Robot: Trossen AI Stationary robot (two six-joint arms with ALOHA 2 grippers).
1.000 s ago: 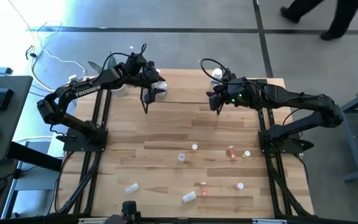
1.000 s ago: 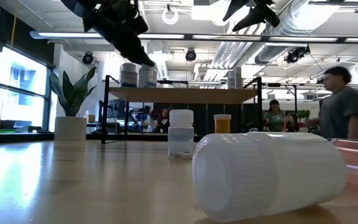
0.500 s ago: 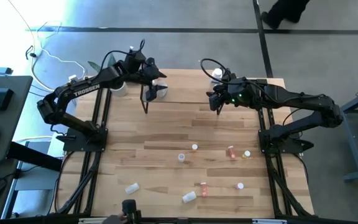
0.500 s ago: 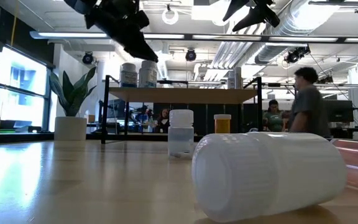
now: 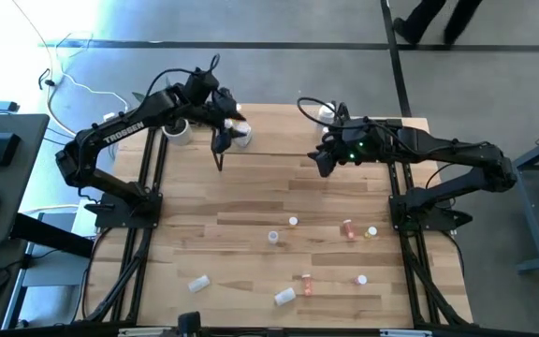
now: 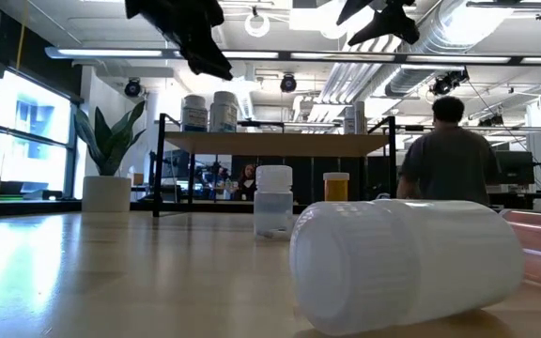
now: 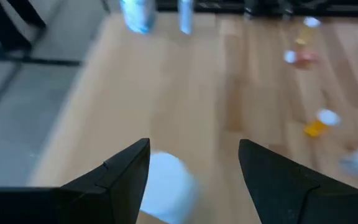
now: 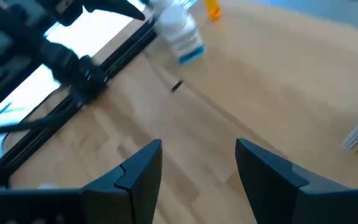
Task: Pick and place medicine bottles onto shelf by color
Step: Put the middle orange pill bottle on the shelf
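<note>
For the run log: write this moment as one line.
left end effector: open, empty, above shelf | right end effector: open, empty | bottles: loose on table

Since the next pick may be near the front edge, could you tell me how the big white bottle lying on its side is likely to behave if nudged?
The white bottle lies on its round side on the smooth tabletop, so it would probably roll if nudged across its axis. Its translucent plastic wall suggests it is light and may skid away. A pincer closing on the curved, glossy body might slip.
</note>
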